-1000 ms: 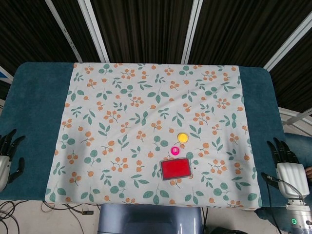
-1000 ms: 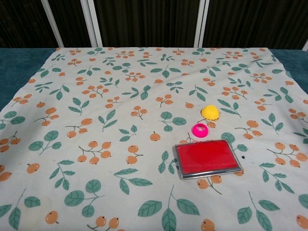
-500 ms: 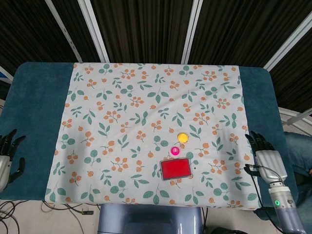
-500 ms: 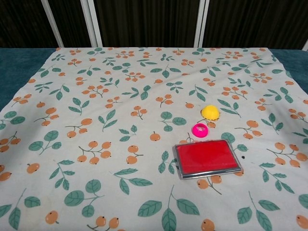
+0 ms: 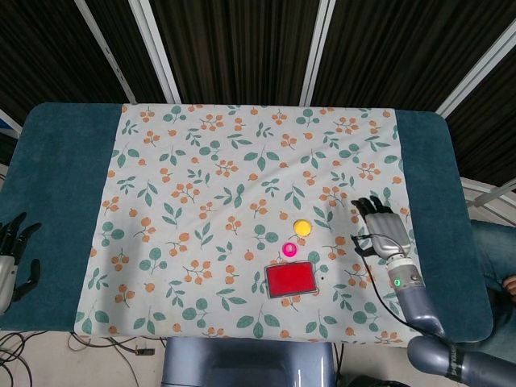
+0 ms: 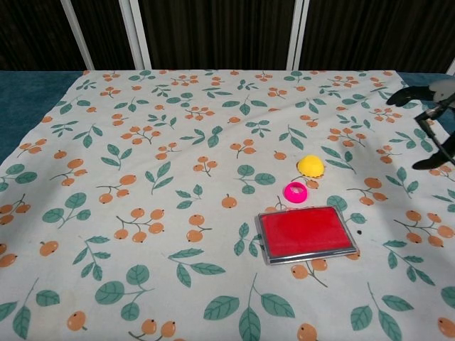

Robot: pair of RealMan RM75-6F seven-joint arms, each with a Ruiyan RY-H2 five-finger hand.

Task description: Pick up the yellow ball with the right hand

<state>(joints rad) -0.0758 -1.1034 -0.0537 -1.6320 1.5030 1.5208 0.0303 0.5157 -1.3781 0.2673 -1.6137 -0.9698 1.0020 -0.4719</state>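
Observation:
The yellow ball (image 5: 301, 227) (image 6: 311, 165) lies on the flowered cloth right of centre, just beyond a pink ring (image 5: 289, 249) (image 6: 295, 192). My right hand (image 5: 382, 229) (image 6: 431, 106) hovers over the cloth to the right of the ball, fingers spread and holding nothing; the chest view shows only its fingertips at the right edge. My left hand (image 5: 12, 260) hovers over the table's left end, fingers apart and empty; the chest view does not show it.
A red rectangular pad (image 5: 291, 280) (image 6: 306, 233) in a clear frame lies just nearer than the ring. The flowered cloth (image 5: 201, 201) covers a teal table (image 5: 56, 169). Dark slatted panels stand behind.
My right hand has moved in from the table's right edge, leftward and forward over the cloth toward the ball. The left hand and the objects stay put.

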